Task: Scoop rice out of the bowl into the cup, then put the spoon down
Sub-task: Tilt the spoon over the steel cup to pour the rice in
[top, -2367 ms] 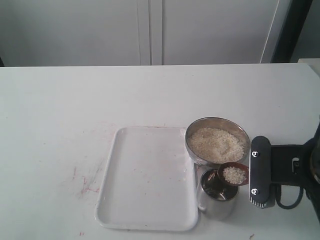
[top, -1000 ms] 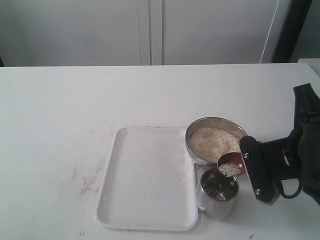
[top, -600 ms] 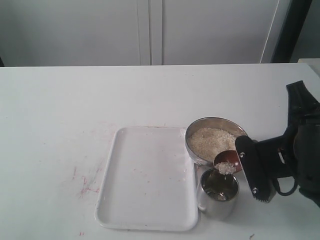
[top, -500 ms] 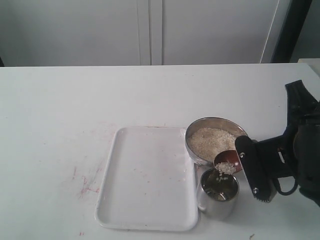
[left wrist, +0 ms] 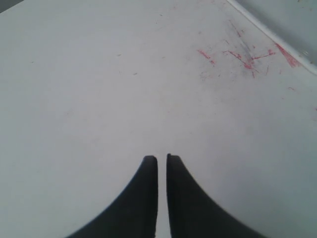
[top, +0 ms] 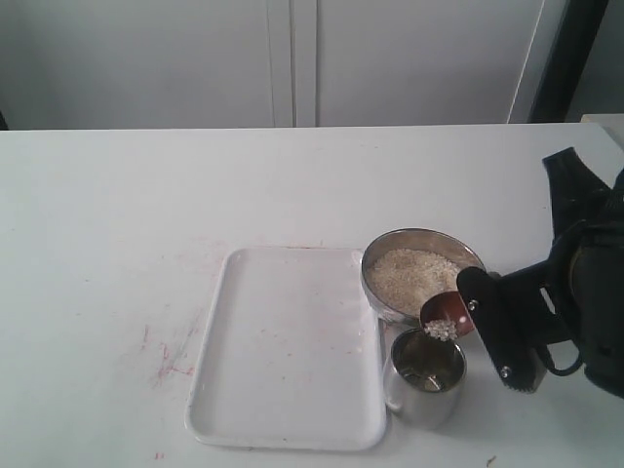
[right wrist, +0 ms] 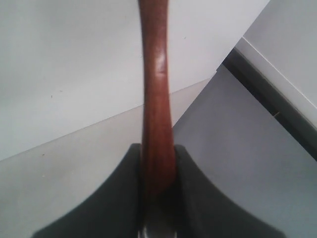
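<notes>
**Spoon tipped over the cup, rice at its lip**

From where I stand, the white surface [top: 117,195] takes up nearly everything, with pale cabinet panels [top: 292,58] behind it. A white rectangular tray [top: 283,341] lies flat near the front edge, with nothing on it. Faint red scuff marks [top: 171,356] stain the surface just to its left.

The right arm comes in from the right side. The right gripper [right wrist: 157,158] is clamped on the handle of the spoon [top: 446,314], and the wrist view shows the reddish wood pinched tight between the two dark fingers. The left gripper [left wrist: 162,158] hangs over bare surface beside the red scuffs. Its fingers are drawn together with only a thin slit between them, and it holds nothing.

The bowl [top: 375,297] sits right against the tray's right edge, toward the far corner. It is filled with rice [top: 414,273] to a little below the rim. The cup [top: 426,390] stands upright just in front of the bowl, also close beside the tray.

The spoon's oval scoop hovers above the cup's mouth, over the near rim of the bowl, and it is tilted down toward the cup. A small clump of grains [top: 442,331] clings to the low edge of the scoop, directly over the opening. I can't make out how much rice lies inside the cup; the interior shows only dark reflections.
</notes>
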Controlling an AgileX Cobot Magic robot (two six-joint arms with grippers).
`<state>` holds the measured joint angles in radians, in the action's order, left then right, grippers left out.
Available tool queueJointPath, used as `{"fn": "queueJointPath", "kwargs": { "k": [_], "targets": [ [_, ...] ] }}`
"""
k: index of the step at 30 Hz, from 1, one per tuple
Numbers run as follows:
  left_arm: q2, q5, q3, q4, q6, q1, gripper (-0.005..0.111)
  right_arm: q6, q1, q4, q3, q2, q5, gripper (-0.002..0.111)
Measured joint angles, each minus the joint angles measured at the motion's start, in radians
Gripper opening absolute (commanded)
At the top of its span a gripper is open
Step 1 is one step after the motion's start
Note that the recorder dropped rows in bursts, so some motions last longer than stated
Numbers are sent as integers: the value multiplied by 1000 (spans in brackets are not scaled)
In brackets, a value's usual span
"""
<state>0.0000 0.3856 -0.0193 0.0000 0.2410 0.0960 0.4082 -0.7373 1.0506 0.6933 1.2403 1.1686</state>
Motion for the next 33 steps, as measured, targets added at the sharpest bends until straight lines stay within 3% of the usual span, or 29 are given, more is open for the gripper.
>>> {"fn": "queueJointPath", "kwargs": {
  "k": [33],
  "targets": [
    [0, 0, 0, 0, 0, 0, 14, 75, 0, 101, 0, 0, -5, 0]
  ]
}}
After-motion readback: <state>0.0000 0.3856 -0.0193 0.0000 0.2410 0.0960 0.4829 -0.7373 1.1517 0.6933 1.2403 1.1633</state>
